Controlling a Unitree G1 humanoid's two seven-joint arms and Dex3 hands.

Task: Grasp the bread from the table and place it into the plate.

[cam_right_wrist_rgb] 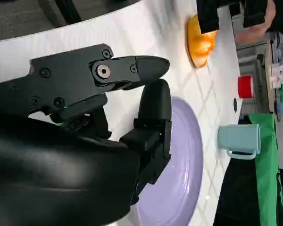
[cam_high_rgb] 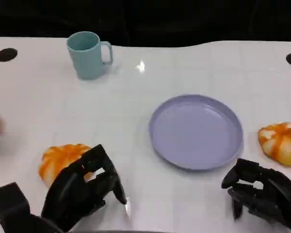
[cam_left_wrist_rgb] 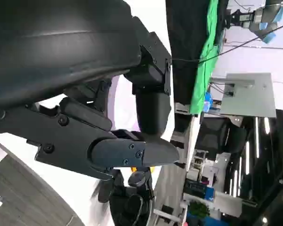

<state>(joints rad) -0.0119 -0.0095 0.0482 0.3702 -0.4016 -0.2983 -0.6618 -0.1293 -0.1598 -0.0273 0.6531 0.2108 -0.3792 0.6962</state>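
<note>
White tabletop (cam_high_rgb: 136,116) bordered by a dark backdrop; the left wrist view showed green cloth (cam_left_wrist_rgb: 208,52) and room fittings beyond. The left hand (cam_high_rgb: 82,187) hovered over the near-left bread (cam_high_rgb: 58,160), its fingers (cam_high_rgb: 109,179) curled loosely together, holding nothing; contact with the bread could not be determined. The right hand (cam_high_rgb: 262,191) lay near the tabletop's front edge, fingers closed and empty. The lilac plate (cam_high_rgb: 196,131) stood unoccupied at centre, a second bread (cam_high_rgb: 281,141) to its right, and a teal mug (cam_high_rgb: 88,54) farther back. The right wrist view alone showed a red object (cam_right_wrist_rgb: 245,86).
</note>
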